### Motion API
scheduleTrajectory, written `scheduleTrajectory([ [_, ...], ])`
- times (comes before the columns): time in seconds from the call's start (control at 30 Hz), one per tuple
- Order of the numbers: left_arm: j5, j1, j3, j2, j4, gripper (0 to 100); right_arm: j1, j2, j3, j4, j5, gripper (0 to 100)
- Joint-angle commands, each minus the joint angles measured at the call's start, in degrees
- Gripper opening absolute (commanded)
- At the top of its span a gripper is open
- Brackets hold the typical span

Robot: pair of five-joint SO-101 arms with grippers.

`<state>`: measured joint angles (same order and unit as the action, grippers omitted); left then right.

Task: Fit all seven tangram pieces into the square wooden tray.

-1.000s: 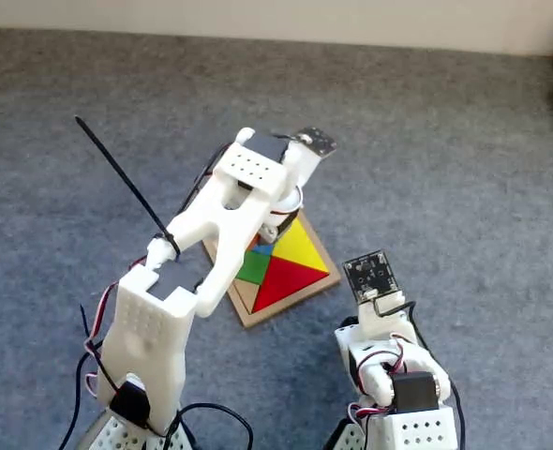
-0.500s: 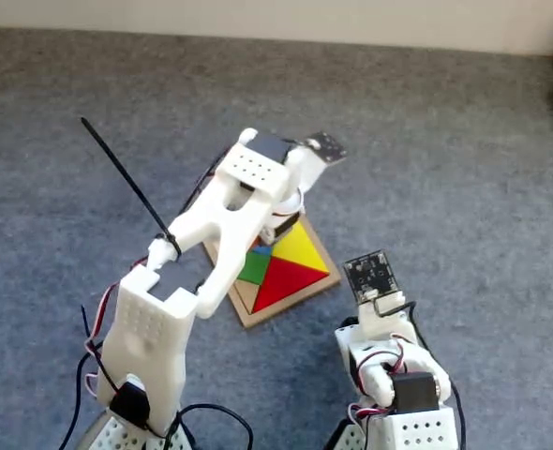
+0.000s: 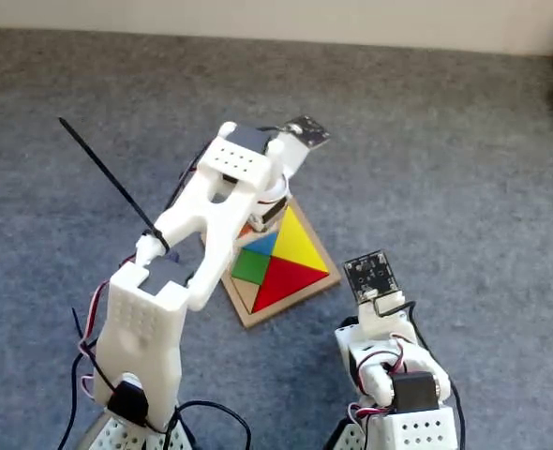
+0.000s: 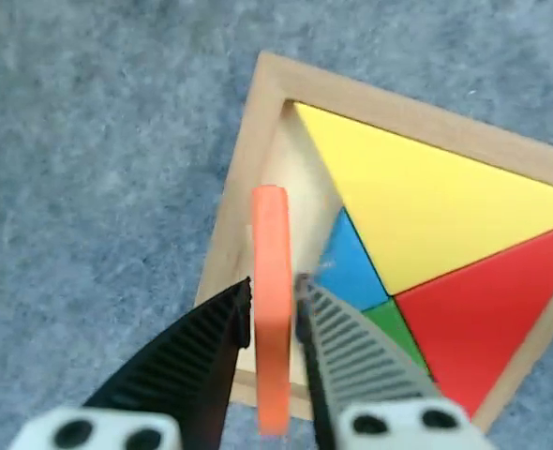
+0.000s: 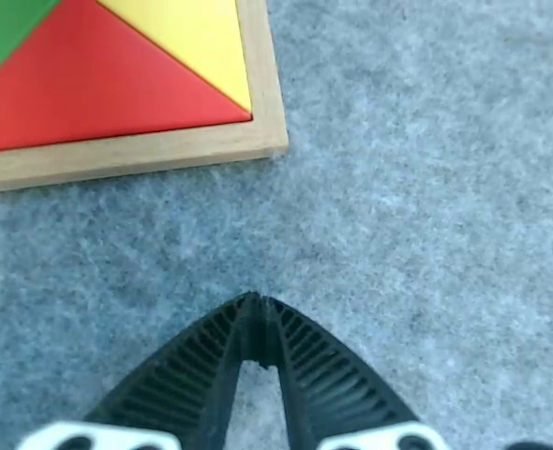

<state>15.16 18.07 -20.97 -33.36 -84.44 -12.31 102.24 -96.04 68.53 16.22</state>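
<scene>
The left gripper (image 4: 273,292) is clamped on an orange piece (image 4: 271,234), holding it on edge between its jaws over the tray (image 4: 258,112). The piece hangs above a bare strip of the tray floor along one side wall, next to the yellow triangle (image 4: 417,202) and the small blue piece (image 4: 350,272). Whether its lower edge touches the wood cannot be told. A large red triangle (image 4: 473,319) lies flat against the yellow one, and a green piece (image 4: 391,323) sits between the blue and the red. The tray rests on the grey carpet (image 3: 445,141), between the two arms. The right gripper (image 5: 254,328) has its jaws together with nothing in them, low over the carpet just off the tray corner nearest the red and yellow triangles.
</scene>
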Motion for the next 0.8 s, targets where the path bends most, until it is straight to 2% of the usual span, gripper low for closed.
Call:
scheduleTrajectory([
  [0.0, 0.4, -0.6, -2.3, 0.4, 0.7, 15, 0.4, -0.6, -8.0, 0.4, -0.1, 0.5],
  [0.37, 0.0, 0.6, -2.2, 0.8, 0.2, 15, 0.4, -0.6, -8.0, 0.4, -0.1, 0.5],
  [0.6, -0.9, 6.2, -2.8, 1.0, -4.6, 15, 0.4, -0.6, -8.0, 0.4, -0.1, 0.5],
  [0.77, -2.7, 5.8, -4.4, 1.0, -5.4, 15, 0.4, -0.6, -8.0, 0.4, -0.1, 0.5],
])
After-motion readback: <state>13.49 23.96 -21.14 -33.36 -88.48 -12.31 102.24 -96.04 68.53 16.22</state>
